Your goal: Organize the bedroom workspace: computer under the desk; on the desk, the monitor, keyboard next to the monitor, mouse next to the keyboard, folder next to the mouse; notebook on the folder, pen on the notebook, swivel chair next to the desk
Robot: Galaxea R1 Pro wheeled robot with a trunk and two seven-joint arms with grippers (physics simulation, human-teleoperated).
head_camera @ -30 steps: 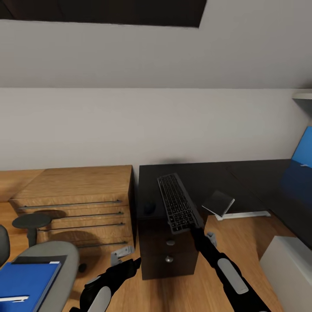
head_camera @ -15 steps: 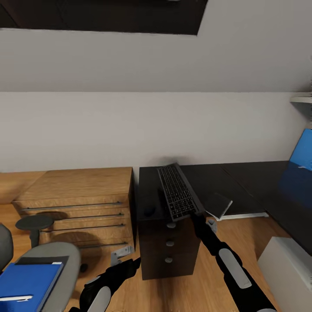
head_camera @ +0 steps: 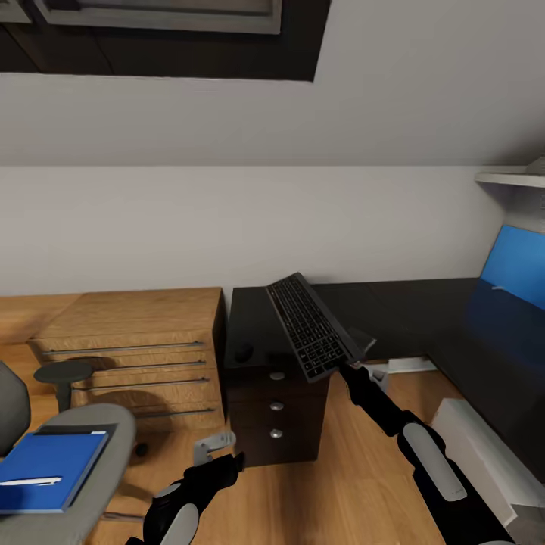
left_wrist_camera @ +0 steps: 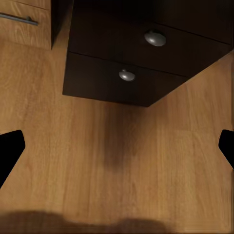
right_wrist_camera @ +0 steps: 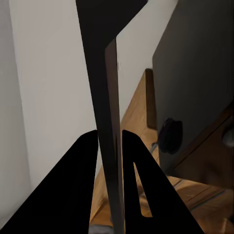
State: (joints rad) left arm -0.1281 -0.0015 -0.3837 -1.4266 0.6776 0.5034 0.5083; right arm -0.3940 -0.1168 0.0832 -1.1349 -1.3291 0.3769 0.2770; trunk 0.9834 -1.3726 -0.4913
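1. Left arm (head_camera: 178,509), lower left of the head view: glossy black shell with a light grey oval panel.
2. Right arm (head_camera: 409,446), lower right: black, jointed, grey oval panels.
3. Right wrist view: flat, black, tapering fingers (right_wrist_camera: 83,185).

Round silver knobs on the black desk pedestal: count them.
3, stacked vertically on the pedestal front below the desk top: top knob, middle knob, bottom knob. None appear hidden.
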